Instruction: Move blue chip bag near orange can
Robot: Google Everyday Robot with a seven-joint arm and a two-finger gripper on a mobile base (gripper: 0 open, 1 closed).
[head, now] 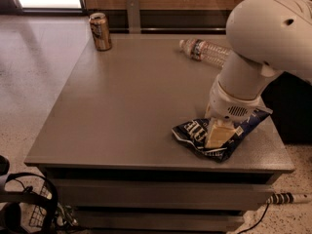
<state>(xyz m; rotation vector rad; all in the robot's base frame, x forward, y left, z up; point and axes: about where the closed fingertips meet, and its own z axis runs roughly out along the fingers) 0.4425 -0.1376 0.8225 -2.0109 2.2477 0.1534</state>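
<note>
The blue chip bag (192,133), dark navy foil with white lettering, lies crumpled at the table's front right, near the edge. My gripper (217,133) comes down on it from above, its pale fingers (214,135) pressed into the bag's middle and shut on it. The white arm (253,57) hides the bag's rear part. The orange can (100,31) stands upright at the table's far left corner, far from the bag and the gripper.
A clear plastic water bottle (204,50) lies on its side at the far right of the grey table (126,111). A post (132,14) stands behind the table. Black cables and a wire basket (29,208) sit on the floor at lower left.
</note>
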